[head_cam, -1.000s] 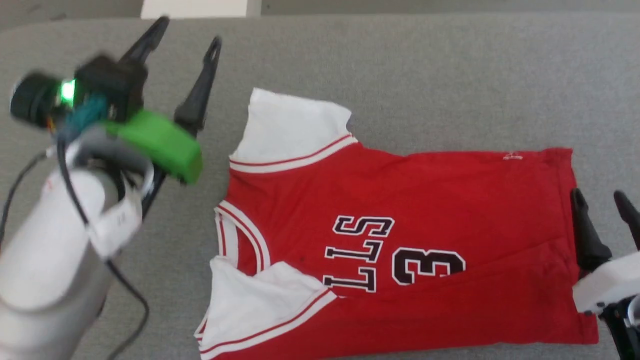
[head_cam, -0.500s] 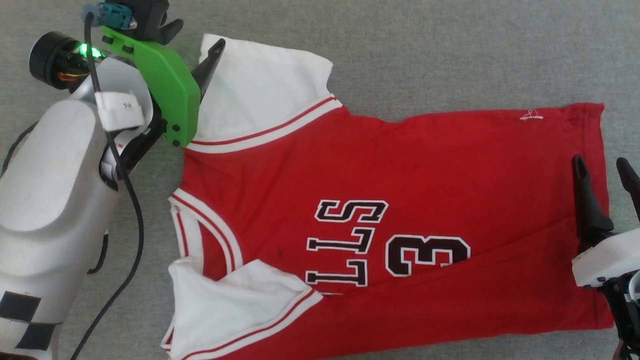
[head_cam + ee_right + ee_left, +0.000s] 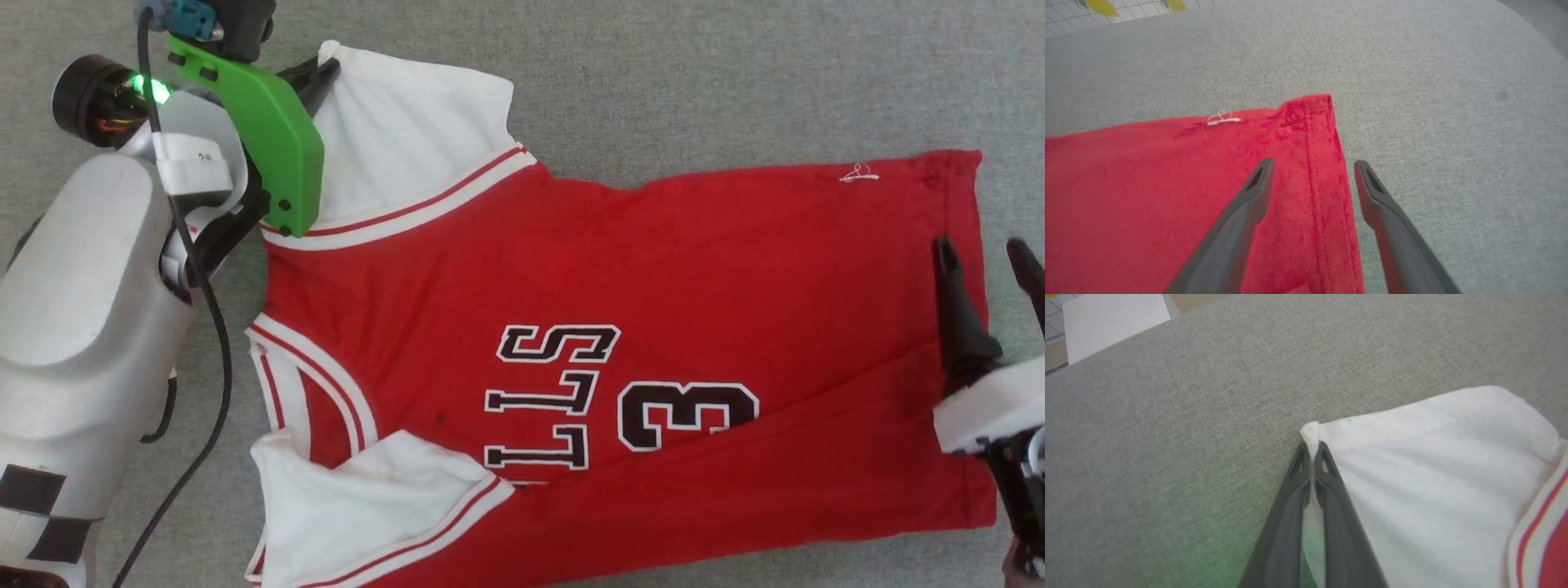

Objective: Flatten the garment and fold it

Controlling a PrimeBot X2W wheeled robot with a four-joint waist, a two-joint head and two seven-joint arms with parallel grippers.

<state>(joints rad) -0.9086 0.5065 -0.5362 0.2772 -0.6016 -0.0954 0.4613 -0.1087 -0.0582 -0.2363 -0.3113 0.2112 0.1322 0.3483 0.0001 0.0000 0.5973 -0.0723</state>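
Garment point(image 3: 653, 269) corner clamped in left hand point(image 3: 1312, 448), right hand point(image 3: 1314, 163) spread, lettering point(image 3: 555, 367) partly covered.

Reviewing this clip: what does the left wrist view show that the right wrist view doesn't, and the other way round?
Left wrist view: the left gripper shut on the corner of a white sleeve, striped trim at the right edge, and a white sheet at the top left.
Right wrist view: the right gripper open over the red hem, one finger over cloth, the other over bare surface; a white thread loop; tiled floor.
Shared: the garment lying on the grey fabric surface.
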